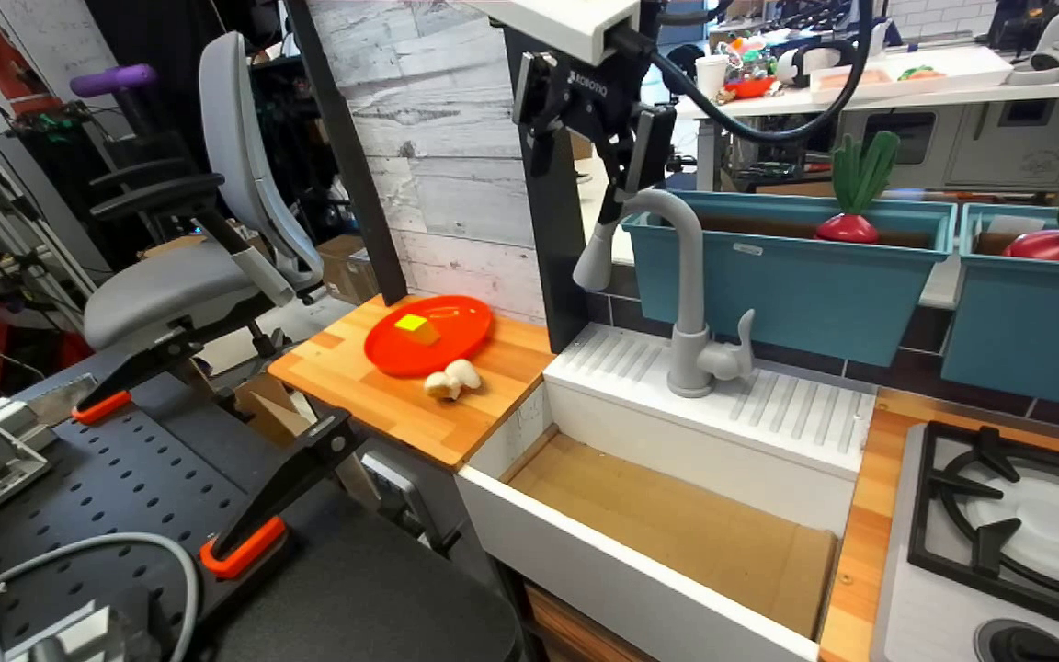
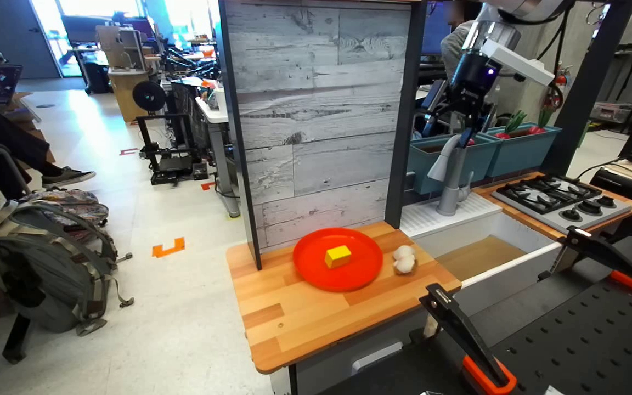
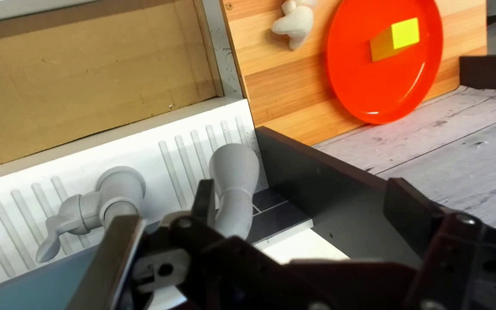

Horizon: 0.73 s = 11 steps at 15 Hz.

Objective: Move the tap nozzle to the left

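Sitting at left in the wrist view is the lever handle; next, the tap nozzle hangs above the drainboard. The end effector is spread wide, holding nothing; one of its fingers lies beside the nozzle, presumably to push rather than squeeze; contact can't be judged. Farther right, a red plate rests on the desk. Both exterior views show the nozzle's arch, mostly hidden from the wrist.

Left to right you've got a light-wood countertop, white rectangular sink, grey metal hob. Countertop has a round red plate with a yellow rectangular block on it, plus rounded white pieces between plate and sink. Matte-grey gooseneck tap nozzle is at the sink's far side, teal rectangular planters behind it.
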Available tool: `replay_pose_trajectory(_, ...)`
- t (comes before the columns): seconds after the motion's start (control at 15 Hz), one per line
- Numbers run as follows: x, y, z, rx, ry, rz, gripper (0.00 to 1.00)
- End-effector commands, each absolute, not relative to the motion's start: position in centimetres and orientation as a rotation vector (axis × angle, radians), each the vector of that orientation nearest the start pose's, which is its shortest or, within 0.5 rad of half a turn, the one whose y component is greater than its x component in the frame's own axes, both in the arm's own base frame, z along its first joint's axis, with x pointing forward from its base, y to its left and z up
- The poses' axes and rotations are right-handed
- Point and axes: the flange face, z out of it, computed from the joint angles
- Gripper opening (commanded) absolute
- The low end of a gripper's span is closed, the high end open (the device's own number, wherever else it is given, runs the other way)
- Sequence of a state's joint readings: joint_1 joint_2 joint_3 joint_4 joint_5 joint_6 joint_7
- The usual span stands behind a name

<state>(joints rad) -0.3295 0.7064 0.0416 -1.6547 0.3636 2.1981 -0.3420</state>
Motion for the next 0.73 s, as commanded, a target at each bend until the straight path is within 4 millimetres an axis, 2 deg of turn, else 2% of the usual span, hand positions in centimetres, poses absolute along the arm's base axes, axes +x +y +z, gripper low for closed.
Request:
replay_pose_trajectory(0.0, 60.9, -18.6, 21.7, -2.829, 0.148, 0.087, 1.00)
replay_pose_trajectory(0.2, 58.4, -17.8, 24.0, -2.873, -0.003, 0.069, 1.00)
replay_pose_trajectory(0.4, 56.2, -15.8, 25.9, -2.904, -0.224, 0.107, 1.00)
replay_pose_trajectory(0.47, 58.4, -17.3, 24.4, -2.883, -0.087, 0.107, 1.00)
replay_pose_trajectory(0.67, 56.9, -15.9, 25.6, -2.893, -0.171, 0.120, 1.00)
